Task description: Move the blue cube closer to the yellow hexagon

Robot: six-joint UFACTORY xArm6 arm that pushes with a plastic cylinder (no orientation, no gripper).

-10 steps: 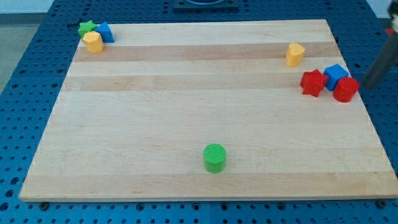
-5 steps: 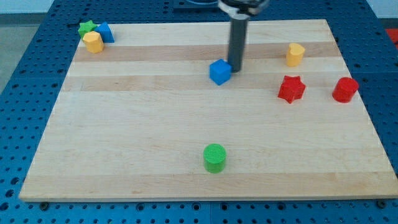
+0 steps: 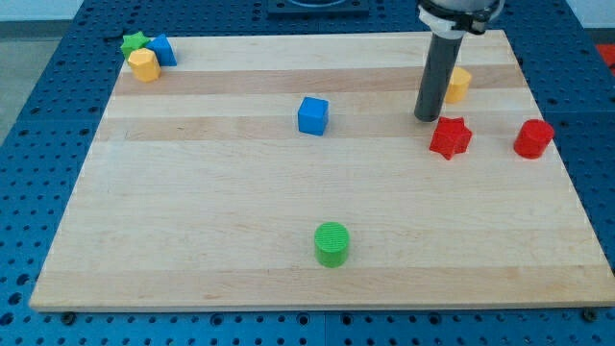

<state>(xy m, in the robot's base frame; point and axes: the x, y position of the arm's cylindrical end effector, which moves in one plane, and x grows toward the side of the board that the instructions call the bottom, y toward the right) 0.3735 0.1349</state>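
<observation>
The blue cube [image 3: 312, 115] sits alone on the wooden board [image 3: 211, 221], a little above its middle. My tip [image 3: 426, 117] rests on the board well to the cube's right and is not touching it. The tip stands just up and left of the red star [image 3: 449, 137]. A yellow block shaped like a heart lies up and right of the tip, its left side hidden by the rod. A second yellow block [image 3: 144, 65] lies at the top left corner.
A green star [image 3: 135, 42] and another blue block [image 3: 161, 50] are bunched with the yellow block at the top left. A red rounded block [image 3: 533, 138] sits at the right edge. A green cylinder [image 3: 332, 243] stands near the bottom middle.
The blue cube was pushed left from the red blocks to the board's middle, then a little further left. My tip left the cube and moved right, to beside the red star.
</observation>
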